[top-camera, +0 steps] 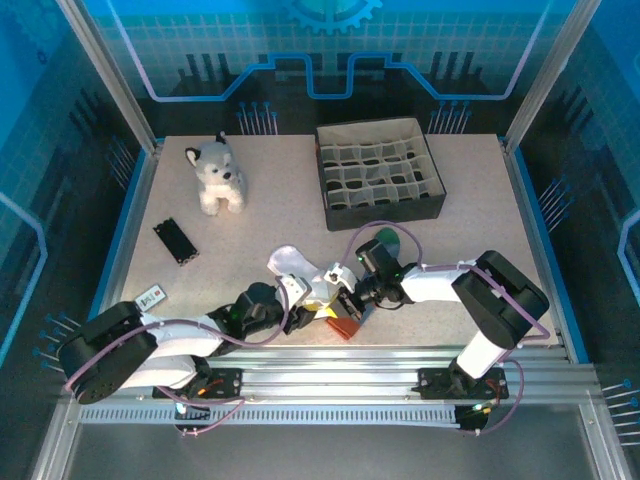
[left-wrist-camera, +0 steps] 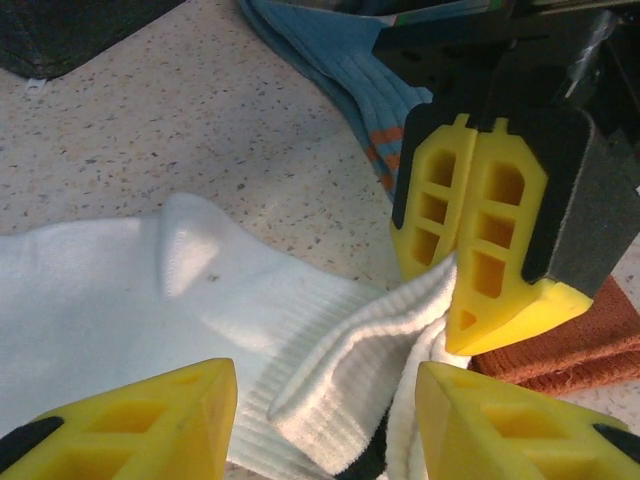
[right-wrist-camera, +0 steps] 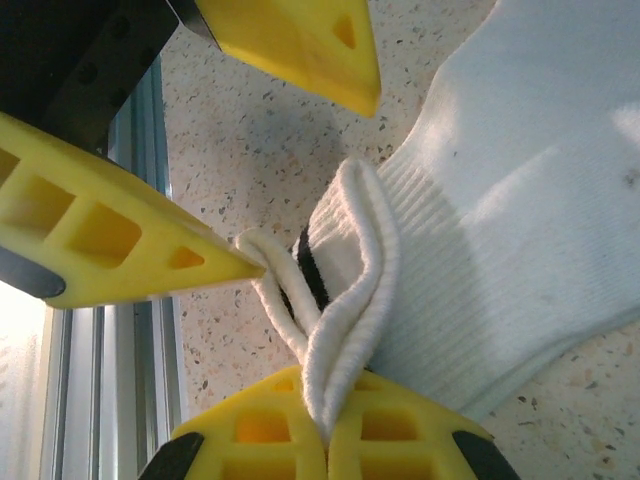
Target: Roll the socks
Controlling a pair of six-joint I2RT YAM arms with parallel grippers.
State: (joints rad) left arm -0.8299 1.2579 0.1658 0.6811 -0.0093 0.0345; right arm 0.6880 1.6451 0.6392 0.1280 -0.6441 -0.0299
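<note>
At the lower centre of the top view, near the front edge of the worktop [top-camera: 270, 200], the right gripper [right-wrist-camera: 325, 440] pinches the ribbed cuff of the white sock [right-wrist-camera: 520, 170], fingers pressed together. The left gripper [left-wrist-camera: 328, 390] stands spread either side of that cuff. The grey-blue sock [left-wrist-camera: 335, 60] lies just beyond, and a plush husky [top-camera: 217, 176] and a compartmented box [top-camera: 385, 214] sit toward the upper frame.

Left hand [left-wrist-camera: 325, 400] parted, right hand [right-wrist-camera: 326, 440] clamped tight.
</note>
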